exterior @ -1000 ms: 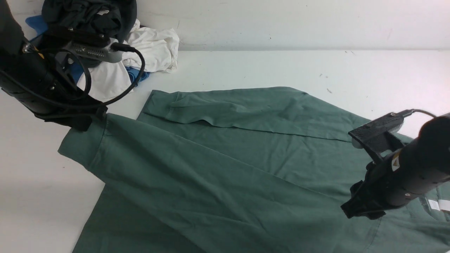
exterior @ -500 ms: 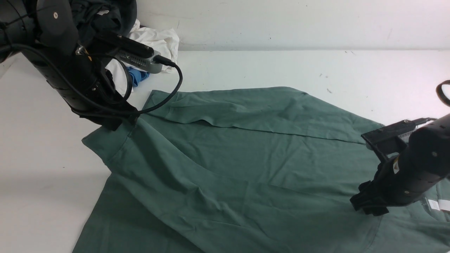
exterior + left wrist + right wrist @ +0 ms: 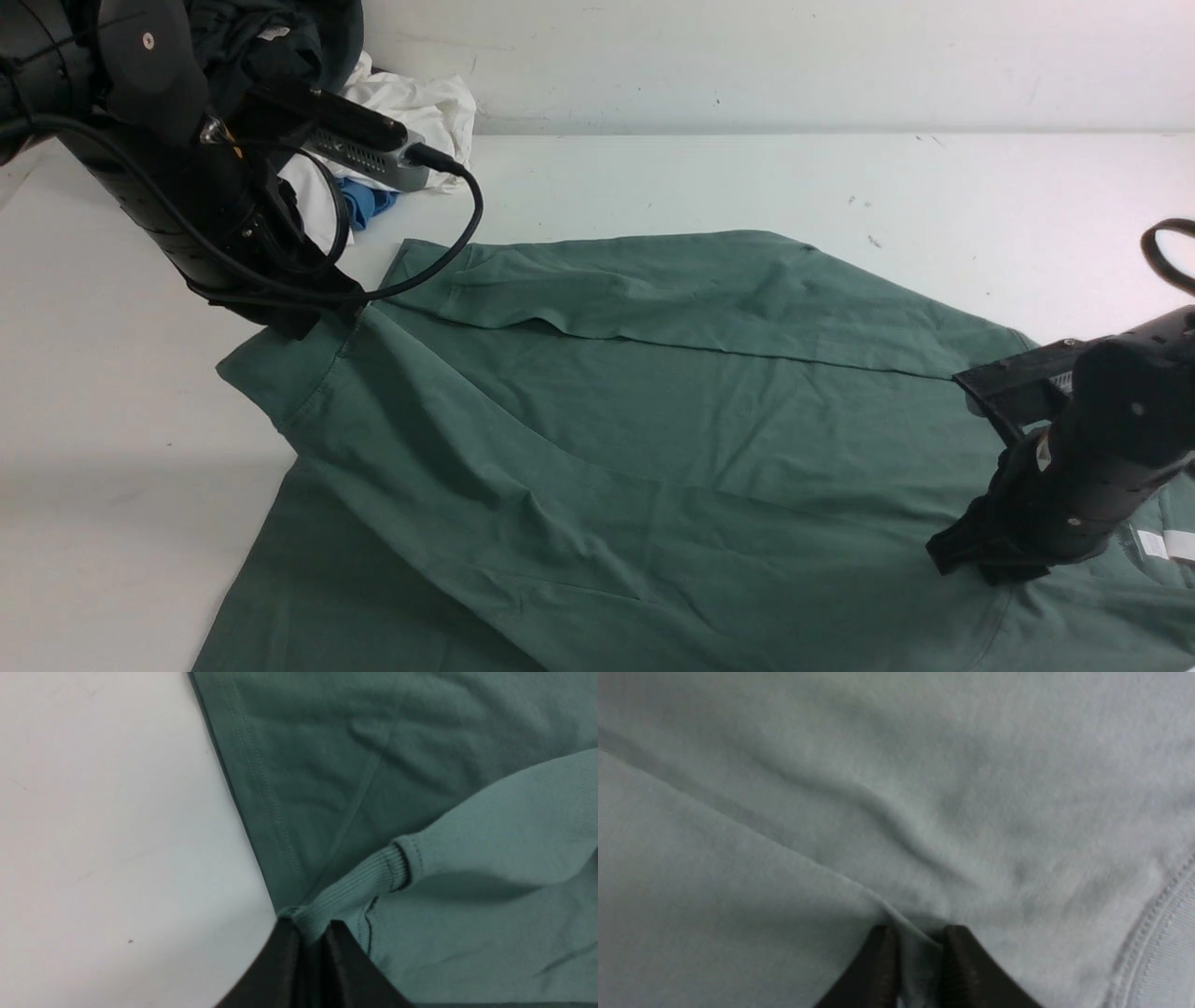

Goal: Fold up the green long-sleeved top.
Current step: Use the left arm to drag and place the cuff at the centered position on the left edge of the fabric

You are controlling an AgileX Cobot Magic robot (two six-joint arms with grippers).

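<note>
Green top (image 3: 597,523): soft, limp knit, best pinched at cuff and shoulder; we clamped the cuff in our left gripper (image 3: 313,938), our right gripper's (image 3: 920,942) narrowly parted jaws straddling a fabric ridge, grip uncertain.

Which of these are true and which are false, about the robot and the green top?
1. The left gripper is pinching the green top. True.
2. The green top is already folded into a small square. False: it is spread wide, with one sleeve pulled across it.
3. The white label is near the right gripper. True.
4. The cloth under the right gripper is bright red. False: it is green.
5. A white cloth lies behind the top. True.
</note>
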